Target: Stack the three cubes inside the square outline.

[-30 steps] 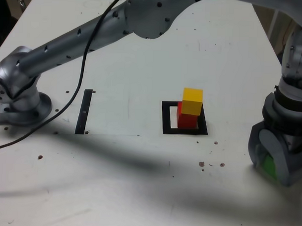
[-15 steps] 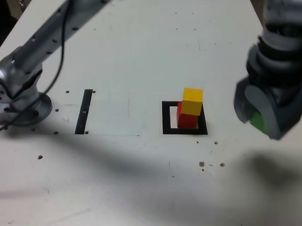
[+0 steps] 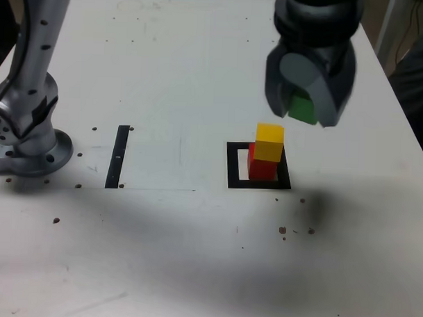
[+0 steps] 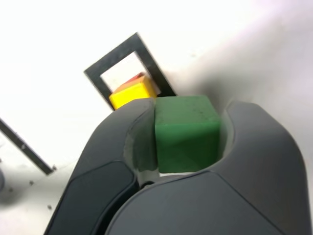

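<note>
Holding the green cube aloft, clear of the square outline

Gripping the green cube (image 4: 187, 134) between them, the closed jaws (image 3: 302, 109) hang above the table (image 3: 187, 269), the cube near the yellow and red pair in the exterior view. Being a cube, it has no long axis; in that view its visible face is slightly tilted, while in the wrist view one face points at the camera. The yellow cube (image 3: 269, 142) sits on the red cube (image 3: 261, 168), offset a little toward the exterior view's right. Both stand inside the square outline (image 3: 234, 180), toward its right side in that view, their front faces roughly parallel to its lower edge.
</note>
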Robot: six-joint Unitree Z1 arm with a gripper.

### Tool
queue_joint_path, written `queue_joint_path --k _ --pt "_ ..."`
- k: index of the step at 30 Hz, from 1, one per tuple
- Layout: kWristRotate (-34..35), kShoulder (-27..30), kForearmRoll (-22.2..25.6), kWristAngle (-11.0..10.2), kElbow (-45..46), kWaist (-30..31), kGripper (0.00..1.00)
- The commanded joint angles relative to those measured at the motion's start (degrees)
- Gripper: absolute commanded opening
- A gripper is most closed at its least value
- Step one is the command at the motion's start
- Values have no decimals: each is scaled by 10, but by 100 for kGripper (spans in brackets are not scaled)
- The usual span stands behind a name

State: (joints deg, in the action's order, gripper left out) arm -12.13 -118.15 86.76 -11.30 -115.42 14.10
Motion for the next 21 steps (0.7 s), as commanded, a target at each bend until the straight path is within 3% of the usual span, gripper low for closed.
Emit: queue_joint_path --k 1,13,21 --pt "31 24 -3 15 33 -16 33" --pt "117 61 -71 67 134 -49 33" --pt "123 56 -93 79 146 -50 33"
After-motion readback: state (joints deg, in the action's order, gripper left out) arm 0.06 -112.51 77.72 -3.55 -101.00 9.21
